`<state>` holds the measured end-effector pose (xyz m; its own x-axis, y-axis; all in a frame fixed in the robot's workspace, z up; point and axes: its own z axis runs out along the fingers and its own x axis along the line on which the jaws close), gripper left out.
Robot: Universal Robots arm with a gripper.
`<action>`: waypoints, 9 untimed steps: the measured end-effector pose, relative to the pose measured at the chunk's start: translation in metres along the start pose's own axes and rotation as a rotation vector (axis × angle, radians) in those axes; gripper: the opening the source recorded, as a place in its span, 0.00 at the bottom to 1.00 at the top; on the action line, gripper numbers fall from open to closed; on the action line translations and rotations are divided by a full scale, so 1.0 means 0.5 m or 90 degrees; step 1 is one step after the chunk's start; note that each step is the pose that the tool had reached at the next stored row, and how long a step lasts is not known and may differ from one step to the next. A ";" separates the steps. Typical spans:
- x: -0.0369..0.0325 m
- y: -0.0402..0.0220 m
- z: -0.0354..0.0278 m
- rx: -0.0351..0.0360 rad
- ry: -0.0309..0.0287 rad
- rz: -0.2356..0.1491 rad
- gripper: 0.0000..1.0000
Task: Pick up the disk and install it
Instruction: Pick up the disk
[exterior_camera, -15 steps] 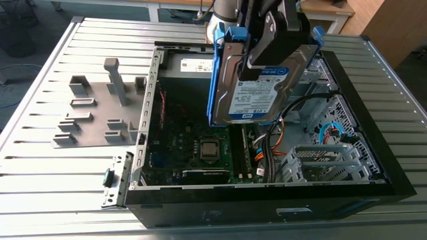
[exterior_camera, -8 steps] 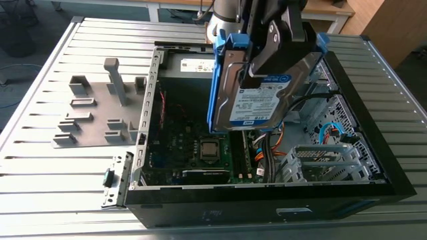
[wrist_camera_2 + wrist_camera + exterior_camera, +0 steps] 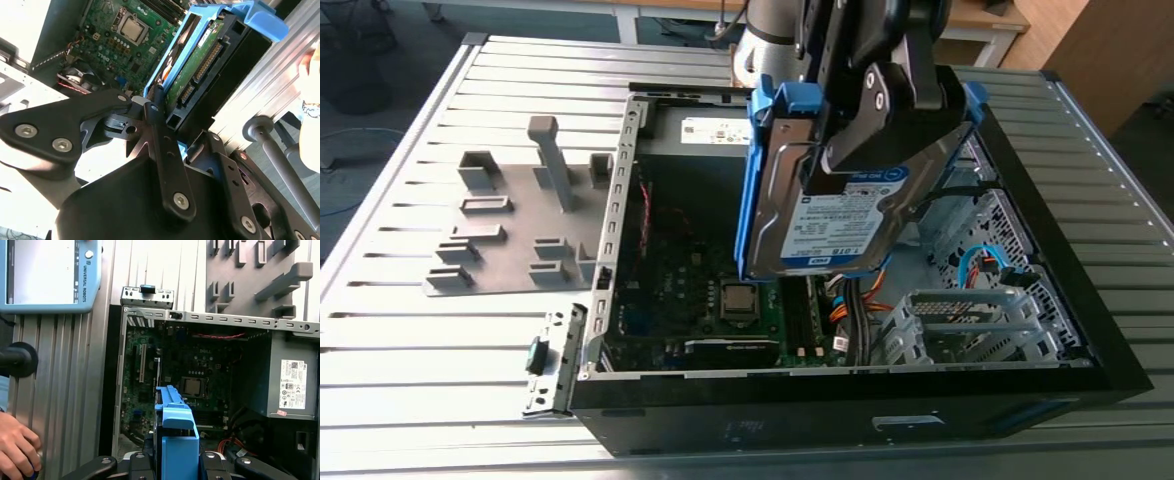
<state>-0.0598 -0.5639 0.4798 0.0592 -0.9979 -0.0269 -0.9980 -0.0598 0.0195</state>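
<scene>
Above the open computer case [image 3: 854, 410] on the table [image 3: 414, 340], in the exterior view, the disk [image 3: 841, 225] is held on edge, clear of the case floor, by the gripper [image 3: 857, 165], with its label face turned outward and its blue bracket [image 3: 755, 190] framing it. It is judged stiff and fairly heavy for its size, with smooth metal faces that could slip and a circuit board that should not be pressed; the rigid faces or the bracket rails are judged the sound places to hold. In the second wrist view the fingers [image 3: 161, 135] are seen closed to a narrow gap on the near end of the disk [image 3: 197, 70], one to each side, with the motherboard [image 3: 115, 40] well beyond; whether metal or bracket plastic is gripped cannot be told for sure. In the first wrist view the bracket [image 3: 175, 440] is seen over the case interior, the grey power supply [image 3: 292, 385] lies apart from it, and a person's hand [image 3: 15, 450] is seen outside the case.
</scene>
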 end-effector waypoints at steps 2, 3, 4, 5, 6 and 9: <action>0.000 0.000 0.000 0.0000 0.0000 0.000 0.37; 0.000 0.000 0.000 0.0000 0.0000 0.000 0.37; 0.000 0.000 0.000 0.0000 0.0000 0.000 0.37; 0.000 0.000 0.000 0.0000 0.0000 0.000 0.37; 0.000 0.000 0.000 0.0000 0.0000 0.000 0.37; 0.000 0.000 0.000 0.0000 0.0000 0.001 0.37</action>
<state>-0.0597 -0.5640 0.4798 0.0581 -0.9980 -0.0268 -0.9981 -0.0586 0.0195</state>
